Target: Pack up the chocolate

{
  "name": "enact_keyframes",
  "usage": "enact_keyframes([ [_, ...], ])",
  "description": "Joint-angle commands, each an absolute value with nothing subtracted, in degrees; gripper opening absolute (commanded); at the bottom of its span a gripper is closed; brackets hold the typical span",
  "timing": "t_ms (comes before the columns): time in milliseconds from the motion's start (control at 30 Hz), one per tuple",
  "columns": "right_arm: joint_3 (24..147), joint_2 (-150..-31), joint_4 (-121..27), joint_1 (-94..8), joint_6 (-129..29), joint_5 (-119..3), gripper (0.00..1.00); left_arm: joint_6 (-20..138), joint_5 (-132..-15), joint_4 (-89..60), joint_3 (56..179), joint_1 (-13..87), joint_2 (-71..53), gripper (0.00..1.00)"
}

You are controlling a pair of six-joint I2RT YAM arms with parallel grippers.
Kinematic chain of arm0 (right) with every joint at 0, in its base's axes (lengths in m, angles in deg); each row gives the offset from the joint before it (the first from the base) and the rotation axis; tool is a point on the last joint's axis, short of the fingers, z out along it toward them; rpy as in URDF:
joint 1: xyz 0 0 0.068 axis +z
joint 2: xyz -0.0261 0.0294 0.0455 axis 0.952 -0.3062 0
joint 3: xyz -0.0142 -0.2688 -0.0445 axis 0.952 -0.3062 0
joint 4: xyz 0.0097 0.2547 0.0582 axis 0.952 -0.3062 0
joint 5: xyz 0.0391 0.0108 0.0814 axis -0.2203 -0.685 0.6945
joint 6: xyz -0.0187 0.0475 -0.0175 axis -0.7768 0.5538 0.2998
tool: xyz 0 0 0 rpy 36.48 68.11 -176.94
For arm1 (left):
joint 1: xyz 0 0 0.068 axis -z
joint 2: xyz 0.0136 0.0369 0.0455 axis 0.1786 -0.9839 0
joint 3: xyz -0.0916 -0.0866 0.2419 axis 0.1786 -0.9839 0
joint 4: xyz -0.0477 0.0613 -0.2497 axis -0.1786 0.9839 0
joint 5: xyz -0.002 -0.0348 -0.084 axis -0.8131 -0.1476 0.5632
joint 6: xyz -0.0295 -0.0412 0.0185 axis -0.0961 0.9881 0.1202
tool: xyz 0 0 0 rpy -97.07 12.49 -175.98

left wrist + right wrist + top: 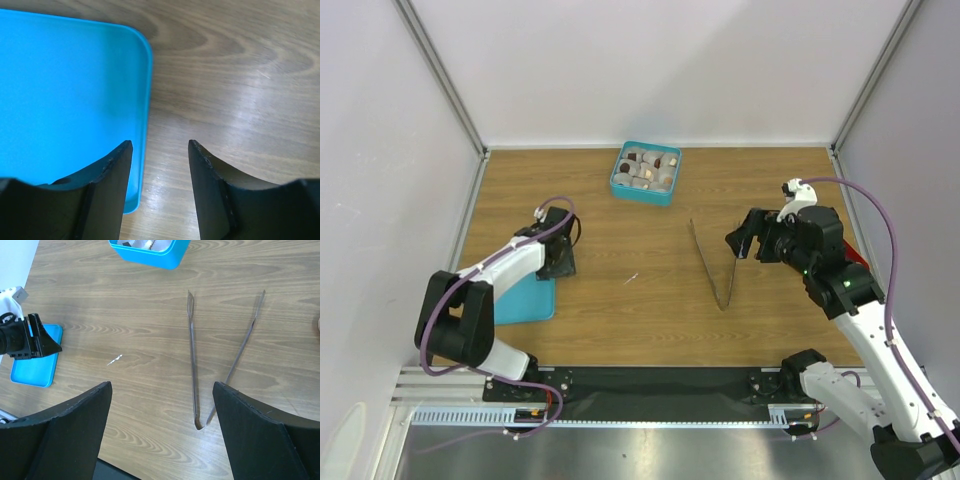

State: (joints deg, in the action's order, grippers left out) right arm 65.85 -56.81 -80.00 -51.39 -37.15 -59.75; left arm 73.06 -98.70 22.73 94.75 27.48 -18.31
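Note:
The chocolate (646,168), dark brown and pale pieces in whitish paper cups, fills the teal box (620,184) at the back middle of the table. My left gripper (560,262) is low at the left, at the corner of a flat blue lid (525,300). In the left wrist view my left gripper (160,143) is open: one finger is over the lid (60,85), the other over bare wood, and the lid's rim lies between them. My right gripper (744,240) hovers open right of the metal tweezers (716,268), holding nothing; in the right wrist view my right gripper (160,385) has the tweezers (192,350) in front of it.
White walls with metal posts enclose the table on three sides. A tiny white fleck (114,360) lies on the wood between the lid (31,367) and the tweezers. Something red (856,258) shows behind the right arm near the right wall.

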Motion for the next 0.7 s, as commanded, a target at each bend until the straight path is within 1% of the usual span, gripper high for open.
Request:
enact_keyframes([
  [0,66.64,-56.72,-78.43,-50.99,-37.92,-58.87,0.89,72.46,-99.22,21.44,94.67,26.02,-17.87,0.54],
  [167,66.38,-56.11,-78.61,-50.55,-38.09,-59.05,0.89,73.07,-95.61,19.94,94.15,25.85,-20.50,0.46],
  [333,65.77,-55.23,-79.05,-50.11,-38.27,-60.01,0.89,74.04,-94.74,18.62,92.21,25.76,-22.18,0.43],
  [433,65.15,-54.96,-78.35,-49.93,-38.18,-60.10,0.89,74.13,-93.16,17.66,91.86,25.76,-22.70,0.37],
  [467,65.15,-55.14,-78.35,-49.84,-38.27,-60.10,0.89,73.69,-91.24,17.30,91.77,25.76,-22.88,0.31],
  [533,65.32,-55.58,-78.52,-49.84,-38.27,-60.10,0.89,72.90,-87.98,16.60,91.86,25.76,-23.84,0.23],
  [567,65.15,-55.49,-78.52,-49.93,-38.35,-60.19,0.89,72.81,-85.09,16.34,91.86,25.76,-23.85,0.15],
  [667,65.06,-55.49,-78.52,-49.93,-38.18,-60.63,0.89,73.33,-80.60,14.93,91.25,25.85,-21.75,0.06],
])
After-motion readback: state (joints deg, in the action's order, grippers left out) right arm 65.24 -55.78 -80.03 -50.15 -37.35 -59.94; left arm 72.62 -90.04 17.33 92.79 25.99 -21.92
